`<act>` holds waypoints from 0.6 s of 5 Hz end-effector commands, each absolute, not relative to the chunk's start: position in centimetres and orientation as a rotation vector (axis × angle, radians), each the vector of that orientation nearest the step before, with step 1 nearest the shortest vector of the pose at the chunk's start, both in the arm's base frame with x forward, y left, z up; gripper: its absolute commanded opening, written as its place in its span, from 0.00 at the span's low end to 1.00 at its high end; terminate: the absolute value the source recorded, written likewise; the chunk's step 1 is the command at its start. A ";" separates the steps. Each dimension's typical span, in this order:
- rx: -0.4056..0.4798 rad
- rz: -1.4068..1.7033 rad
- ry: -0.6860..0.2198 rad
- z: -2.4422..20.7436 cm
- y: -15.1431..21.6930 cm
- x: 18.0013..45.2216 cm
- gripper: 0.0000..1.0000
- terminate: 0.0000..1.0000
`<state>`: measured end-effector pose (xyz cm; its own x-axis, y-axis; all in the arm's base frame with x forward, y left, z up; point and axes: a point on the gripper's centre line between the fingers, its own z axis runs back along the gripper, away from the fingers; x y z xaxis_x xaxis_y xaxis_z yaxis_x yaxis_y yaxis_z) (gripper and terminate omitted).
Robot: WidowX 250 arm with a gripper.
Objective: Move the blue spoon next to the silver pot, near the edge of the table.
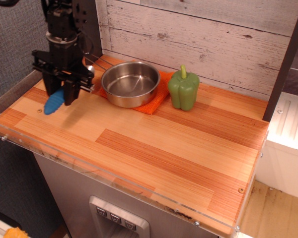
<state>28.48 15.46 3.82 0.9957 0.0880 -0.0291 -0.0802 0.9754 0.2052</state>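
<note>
At the far left corner of the table [154,148], in the single camera view, the gripper [62,93] hangs with its fingers pointing down and clamped on the blue spoon [54,101], whose ribbed blue handle sticks out below and to the left of the fingers while a glint of the metal bowl shows on their right side, toward the pot. The spoon appears to be held off the wood, since a soft shadow falls on the planks beneath it, though how high it sits cannot be judged. That grip across the spoon's middle looks chosen to keep it level while it is carried. The silver pot [130,83] rests on an orange cloth [156,96] near the back wall, its thin wire handle reaching left toward the gripper, so the spoon is just beside the pot's left side. A green pepper [183,89] stands upright on the pot's right, touching the cloth's edge, which leaves the left side and the front as the open ground for a set-down. Judged from this, the spoon is near its goal; lowering and releasing it on the bare planks by the left rim would seem to remain.
</note>
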 end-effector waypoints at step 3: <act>0.170 -0.019 0.058 2.7 17.0 29.8 0.00 0.00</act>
<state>30.06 16.56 1.23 0.9961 -0.0202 -0.0859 0.0330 0.9879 0.1512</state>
